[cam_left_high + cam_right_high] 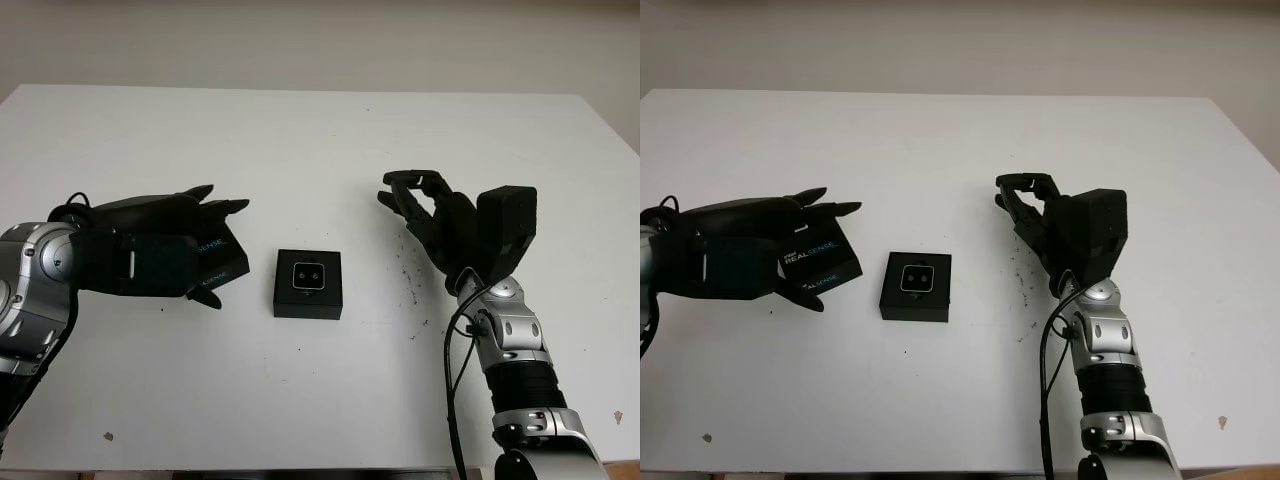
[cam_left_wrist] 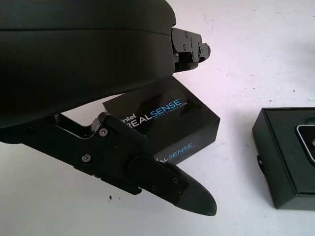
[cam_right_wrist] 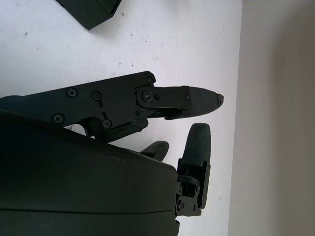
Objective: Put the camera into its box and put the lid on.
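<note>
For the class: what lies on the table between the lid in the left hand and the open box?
Nothing: the head views show bare table between lid and box.

Head stereo pair downward over table (image 1: 320, 130); wrist cameras close beside hands.

Both arms are silver-grey metal with black joint bands, each ending in a matte black three-finger hand. The left hand (image 1: 160, 250) has a broad smooth shell; the right hand (image 1: 455, 228) carries a boxy black block. Small screws (image 3: 96, 95) stud the finger links, and a black cable (image 1: 452, 380) runs along the right forearm.
</note>
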You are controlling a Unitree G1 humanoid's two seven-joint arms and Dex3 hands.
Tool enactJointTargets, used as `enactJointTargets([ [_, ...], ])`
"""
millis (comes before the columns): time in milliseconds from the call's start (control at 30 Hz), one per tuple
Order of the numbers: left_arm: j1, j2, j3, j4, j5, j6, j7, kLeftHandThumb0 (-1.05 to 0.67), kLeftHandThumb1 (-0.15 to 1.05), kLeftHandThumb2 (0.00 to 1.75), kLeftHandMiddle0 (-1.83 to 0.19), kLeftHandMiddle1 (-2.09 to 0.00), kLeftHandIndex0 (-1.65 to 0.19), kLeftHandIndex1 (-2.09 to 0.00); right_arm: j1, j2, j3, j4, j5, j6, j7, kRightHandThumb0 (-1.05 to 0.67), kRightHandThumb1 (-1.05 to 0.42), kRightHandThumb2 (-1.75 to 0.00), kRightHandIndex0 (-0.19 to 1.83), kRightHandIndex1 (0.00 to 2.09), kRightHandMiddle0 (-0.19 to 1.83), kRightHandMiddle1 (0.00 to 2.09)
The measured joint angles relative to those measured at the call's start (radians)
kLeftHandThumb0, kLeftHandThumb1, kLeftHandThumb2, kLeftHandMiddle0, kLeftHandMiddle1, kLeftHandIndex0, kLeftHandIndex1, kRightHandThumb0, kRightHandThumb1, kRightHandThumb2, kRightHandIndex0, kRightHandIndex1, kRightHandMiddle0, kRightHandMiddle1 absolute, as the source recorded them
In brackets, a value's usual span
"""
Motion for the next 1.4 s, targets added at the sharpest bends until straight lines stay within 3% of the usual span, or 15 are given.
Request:
enactJointTargets([
  [633, -0.069, -0.057, -0.046, 0.219, 0.089, -0.118, 0.147, -0.66, 0.85, 0.05, 0.12, -0.05, -0.05, -0.06, 0.001, 0.002, 0.002, 0.000, -0.001, -0.005, 0.001, -0.57, -1.05, -0.32, 0.15, 0.64, -0.03, 1.53],
  [1167, -0.110, -0.066, -0.061, 0.325, 0.005, -0.142, 0.050, -0.71, 0.84, 0.05, 0.15, -0.05, -0.07, -0.06, 0.003, 0.002, 0.002, 0.000, -0.001, -0.011, 0.008, -0.57, -1.05, -0.33, 0.15, 0.64, -0.04, 1.51],
  [1400, -0.115, -0.075, -0.065, 0.362, -0.005, -0.172, 0.055, -0.63, 0.83, 0.05, 0.12, -0.06, -0.10, -0.07, 0.005, 0.002, 0.002, -0.001, 0.000, -0.009, 0.005, -0.57, -1.05, -0.33, 0.14, 0.64, -0.05, 1.53],
])
